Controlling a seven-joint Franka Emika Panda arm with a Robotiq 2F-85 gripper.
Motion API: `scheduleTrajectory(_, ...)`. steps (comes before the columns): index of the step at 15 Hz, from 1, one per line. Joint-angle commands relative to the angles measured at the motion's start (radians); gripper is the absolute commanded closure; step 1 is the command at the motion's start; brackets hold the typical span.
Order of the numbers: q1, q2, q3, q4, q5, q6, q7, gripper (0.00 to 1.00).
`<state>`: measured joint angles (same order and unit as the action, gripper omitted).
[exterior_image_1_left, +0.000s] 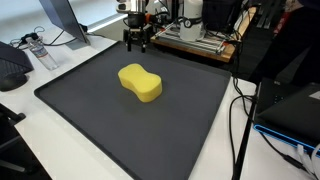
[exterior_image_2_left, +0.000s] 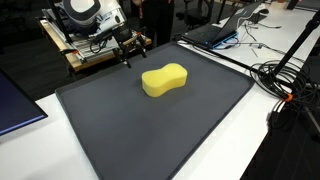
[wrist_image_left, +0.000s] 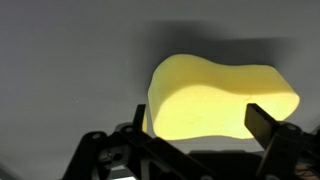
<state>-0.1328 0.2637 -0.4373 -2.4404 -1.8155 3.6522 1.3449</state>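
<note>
The hand (wrist_image_left: 197, 128) is filling the bottom of the wrist view, its dark linkage blurred and cut off by the frame, with only two fingers (wrist_image_left: 262, 122) rising clear. They are standing wide apart and gripping nothing. Past them the yellow sponge (wrist_image_left: 215, 92) is lying on grey ground, its near side partly hidden by the fingers and its right end running close to the frame's edge. In both exterior views the hand (exterior_image_1_left: 137, 42) (exterior_image_2_left: 133, 52) is hanging over the far edge of a dark mat (exterior_image_1_left: 90, 125) (exterior_image_2_left: 150, 135), apart from the sponge (exterior_image_1_left: 140, 83) (exterior_image_2_left: 165, 79). The sponge is sitting near the mat's middle, towards the hand's side, with bare mat all round it. The mat is covering part of a white counter (exterior_image_1_left: 25, 115) (exterior_image_2_left: 30, 145). Cables (exterior_image_2_left: 290, 85) are trailing beside one mat edge, a bottle (exterior_image_1_left: 38, 50) is sitting off another, and the clutter behind the hand is too crowded to make out.
</note>
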Motion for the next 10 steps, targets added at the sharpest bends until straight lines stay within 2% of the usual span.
scheduleTrajectory(1, 0.012, 0.044, -0.029, 0.091, -0.076, 0.058, 0.153, 0.0)
scheduleTrajectory(5, 0.056, 0.073, -0.07, 0.194, -0.194, 0.065, 0.371, 0.0)
scheduleTrajectory(10, 0.211, 0.12, -0.18, 0.349, -0.374, 0.087, 0.691, 0.0)
